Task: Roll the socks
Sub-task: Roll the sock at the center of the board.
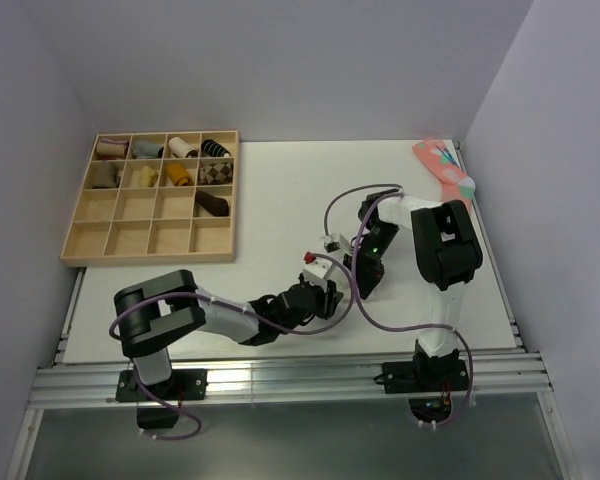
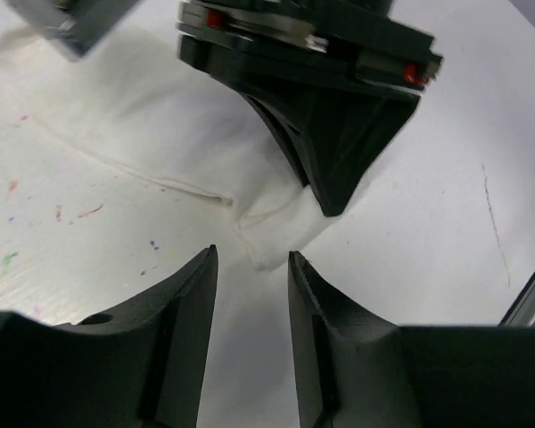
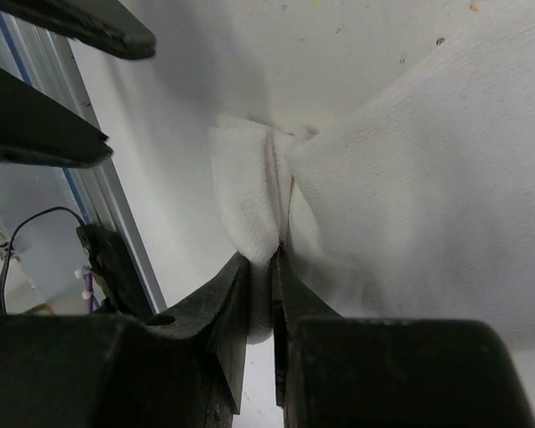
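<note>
Right wrist: right gripper (image 3: 275, 267) pinched nearly closed on a raised fold of the white sock (image 3: 410, 178).
Top external shows both grippers meeting at the near centre of the table (image 1: 280, 180); the sock, white on white, is hard to make out there. Left gripper (image 2: 251, 259) stands part open and grips nothing, its 2 fingertips just short of the sock's corner. The sock lies flat on the table beyond them. 1 pink sock (image 1: 442, 168) sits at the far right corner. Wooden tray (image 1: 145, 258) is at far left, well apart.
</note>
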You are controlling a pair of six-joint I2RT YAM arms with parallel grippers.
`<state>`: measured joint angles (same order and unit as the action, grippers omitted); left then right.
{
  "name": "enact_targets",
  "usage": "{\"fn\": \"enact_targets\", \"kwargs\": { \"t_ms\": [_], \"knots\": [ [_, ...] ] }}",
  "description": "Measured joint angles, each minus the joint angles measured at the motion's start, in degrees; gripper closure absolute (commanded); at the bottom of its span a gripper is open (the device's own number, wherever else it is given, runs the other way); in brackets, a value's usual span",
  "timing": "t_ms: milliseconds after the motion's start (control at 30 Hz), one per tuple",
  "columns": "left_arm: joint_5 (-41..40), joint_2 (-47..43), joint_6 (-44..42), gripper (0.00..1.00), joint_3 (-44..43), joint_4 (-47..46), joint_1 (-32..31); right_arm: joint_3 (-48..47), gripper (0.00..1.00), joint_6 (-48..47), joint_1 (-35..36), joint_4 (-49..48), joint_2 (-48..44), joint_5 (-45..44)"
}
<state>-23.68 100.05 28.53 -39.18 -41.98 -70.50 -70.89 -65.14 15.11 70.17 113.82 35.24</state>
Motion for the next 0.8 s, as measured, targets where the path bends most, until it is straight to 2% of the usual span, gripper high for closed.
{"fn": "enact_targets", "kwargs": {
  "t_ms": [300,800],
  "knots": [
    [5.9,4.8,-8.4,0.53,-2.3,-2.5,-0.7,-3.0,0.85,0.0,-0.3,3.5,2.0,0.2],
    [6.8,9.4,-16.4,0.53,-7.0,-2.8,-1.1,-5.2,0.85,0.0,-0.6,5.0,4.9,0.2]
  ]
}}
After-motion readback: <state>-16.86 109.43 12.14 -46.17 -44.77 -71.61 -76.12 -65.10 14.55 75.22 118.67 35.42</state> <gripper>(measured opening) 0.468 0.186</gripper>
